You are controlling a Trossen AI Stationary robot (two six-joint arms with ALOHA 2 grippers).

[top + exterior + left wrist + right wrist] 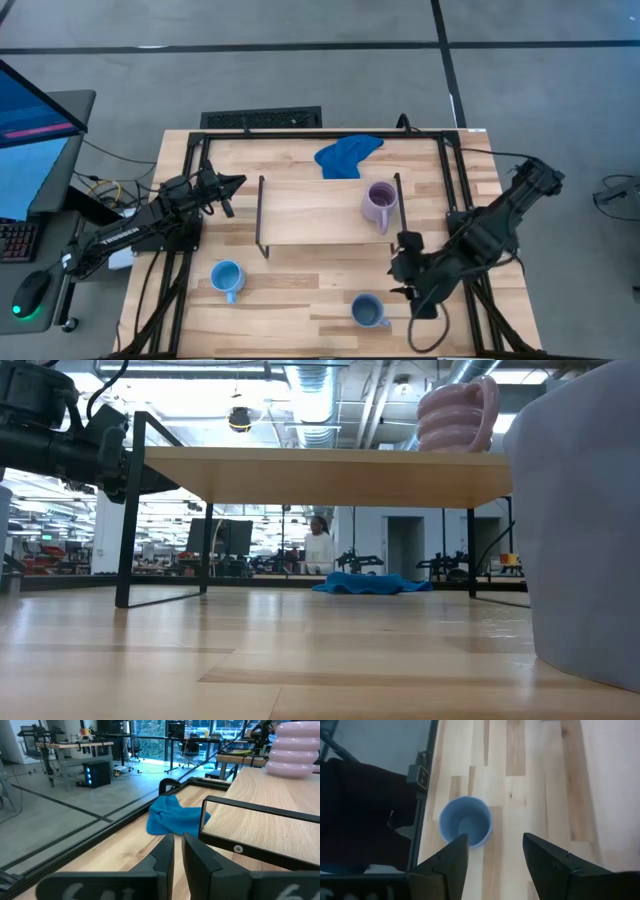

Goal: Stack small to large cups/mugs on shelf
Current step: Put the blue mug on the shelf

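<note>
The lilac mug [380, 205] stands on its base at the right end of the light-wood shelf [320, 215]; it also shows in the low view [455, 410]. The sky-blue mug [226, 278] stands on the table in front of the shelf's left end. The grey-blue mug [368, 310] stands near the table's front edge and looms close in the low view [590, 530]. My right gripper [408, 285] is open, above and just right of the grey-blue mug [465, 822], touching nothing. My left gripper [232, 188] is shut and empty at the shelf's far left corner.
A bright blue cloth [347, 155] lies crumpled behind the shelf at the table's far edge. A black frame [440, 140] runs round the tabletop. Bare wood lies between the two mugs in front of the shelf. A person stands far off in the room [320, 545].
</note>
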